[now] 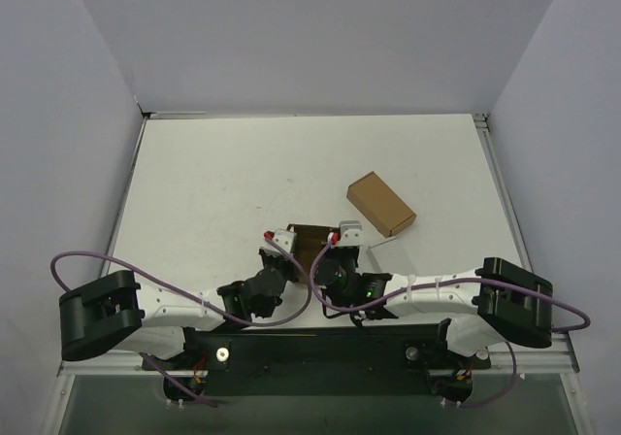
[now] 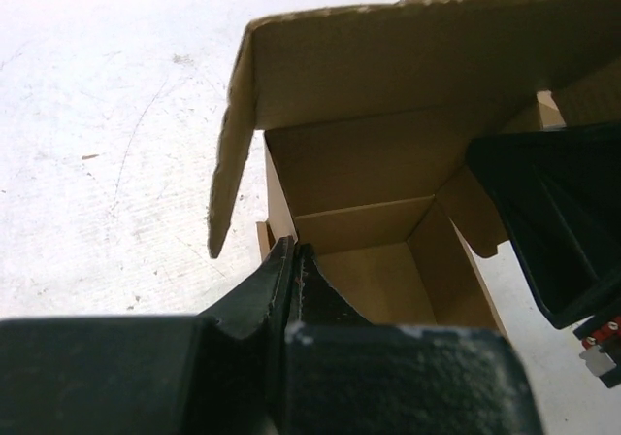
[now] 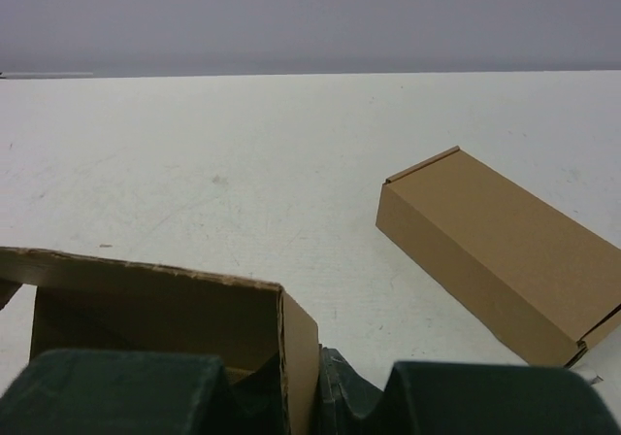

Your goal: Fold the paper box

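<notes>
The paper box (image 1: 309, 241) is a small brown open carton standing between the two grippers, near the table's front middle. In the left wrist view its lid flap (image 2: 388, 56) stands up over the open inside (image 2: 388, 270). My left gripper (image 1: 290, 245) is shut on the box's left wall, its fingers pressed together on it (image 2: 293, 260). My right gripper (image 1: 333, 245) is slightly open around the box's right wall (image 3: 301, 348), one finger inside and one outside. The right gripper's dark finger (image 2: 553, 221) also shows in the left wrist view.
A longer oblong brown carton (image 1: 380, 203) lies closed on the white table (image 1: 213, 183), just behind and right of the right gripper; it shows in the right wrist view (image 3: 495, 250). Grey walls stand at the table's back and sides.
</notes>
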Action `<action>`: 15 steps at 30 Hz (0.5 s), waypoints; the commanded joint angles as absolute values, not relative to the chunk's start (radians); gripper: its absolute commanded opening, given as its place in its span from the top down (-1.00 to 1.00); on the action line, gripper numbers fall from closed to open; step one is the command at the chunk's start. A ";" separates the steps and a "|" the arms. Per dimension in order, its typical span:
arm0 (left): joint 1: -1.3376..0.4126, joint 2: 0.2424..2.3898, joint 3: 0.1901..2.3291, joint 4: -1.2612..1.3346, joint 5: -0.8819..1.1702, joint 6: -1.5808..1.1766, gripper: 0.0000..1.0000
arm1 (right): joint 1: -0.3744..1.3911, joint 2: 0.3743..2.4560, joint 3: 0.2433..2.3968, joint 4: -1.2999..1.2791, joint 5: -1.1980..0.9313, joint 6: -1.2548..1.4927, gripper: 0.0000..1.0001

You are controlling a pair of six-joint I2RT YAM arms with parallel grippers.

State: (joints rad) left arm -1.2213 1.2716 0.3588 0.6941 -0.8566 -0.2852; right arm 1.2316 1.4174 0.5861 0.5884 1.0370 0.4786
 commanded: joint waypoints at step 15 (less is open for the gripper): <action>-1.390 1.331 0.325 0.650 -1.019 -0.385 1.00 | 1.388 1.304 0.640 0.111 1.192 0.920 -0.03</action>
State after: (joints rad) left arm -1.3674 1.3064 0.3313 0.7216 -0.9981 -0.3450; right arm 1.3453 1.3762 0.5957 0.2829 1.1118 0.7963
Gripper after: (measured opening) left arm 0.023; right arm 0.440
